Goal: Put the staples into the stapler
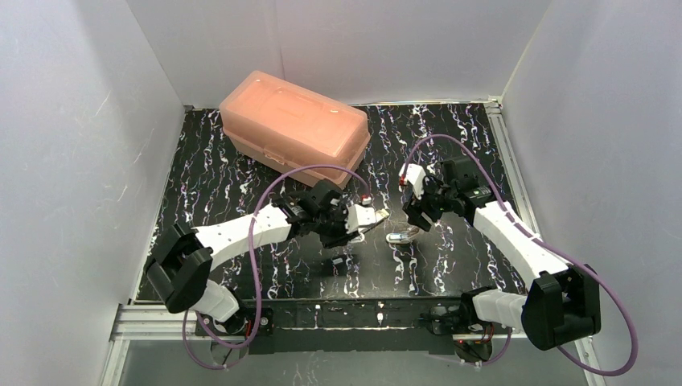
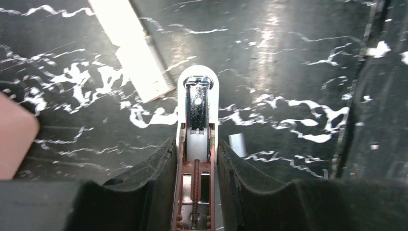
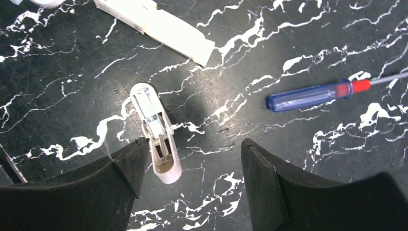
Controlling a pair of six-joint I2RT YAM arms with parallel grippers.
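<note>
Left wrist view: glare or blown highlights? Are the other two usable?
Left wrist: white strip blown out, glare streak on the glossy table, stapler sharp, pink blob at the left edge defocused. Right wrist: even light, sharp; screwdriver crisp, soft shadow mid-frame. Top external: evenly lit, but small parts mid-table are hard to resolve.

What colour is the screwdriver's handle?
Screwdriver handle: blue, red collar; best in right wrist view.

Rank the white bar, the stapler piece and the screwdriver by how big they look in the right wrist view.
1. White bar and stapler piece: about alike, so no ranking between them; the bar runs off the top edge.
2. Screwdriver: about as long, but far thinner at the shaft.
</note>
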